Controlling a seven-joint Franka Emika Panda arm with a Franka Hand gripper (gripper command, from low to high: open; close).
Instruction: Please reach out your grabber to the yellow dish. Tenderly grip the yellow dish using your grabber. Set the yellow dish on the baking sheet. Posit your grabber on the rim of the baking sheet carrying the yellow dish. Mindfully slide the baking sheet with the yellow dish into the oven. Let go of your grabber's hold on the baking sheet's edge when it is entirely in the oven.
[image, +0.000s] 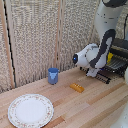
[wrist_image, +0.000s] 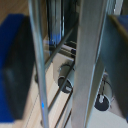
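**Arm at the Oven Mouth, Gripper Closing on the Baking Sheet**

We see the single white and grey arm bent low at the exterior view's right, its gripper (image: 95, 73) down at the near edge of the baking sheet (image: 106, 76), which juts from the front of the oven (image: 119, 52). A sliver of bright yellow (image: 110, 57) shows behind the arm, above the sheet; we take it for the yellow dish, though most of it is hidden and we cannot say for certain that it rests on the sheet.

In the wrist view, the dark blue-tipped fingers (wrist_image: 17, 70) stand to either side of metal bars (wrist_image: 90, 60) that fill the frame, so we judge the gripper still closing on the baking sheet's rim, although the view itself is blurred.

By our reading the early steps are done: the dish is off the worktop (image: 90, 105) and up by the oven; the rim is still being taken. What is left then is the push. The sheet's near edge is outside the oven, so it is not yet fully in, and the release comes after that.

Our count: one arm, one oven, one baking sheet, one yellow dish glimpsed. Apart on the worktop stand one blue cup (image: 53, 75), one flat orange-yellow oblong piece (image: 76, 88) and one white patterned plate (image: 30, 110).
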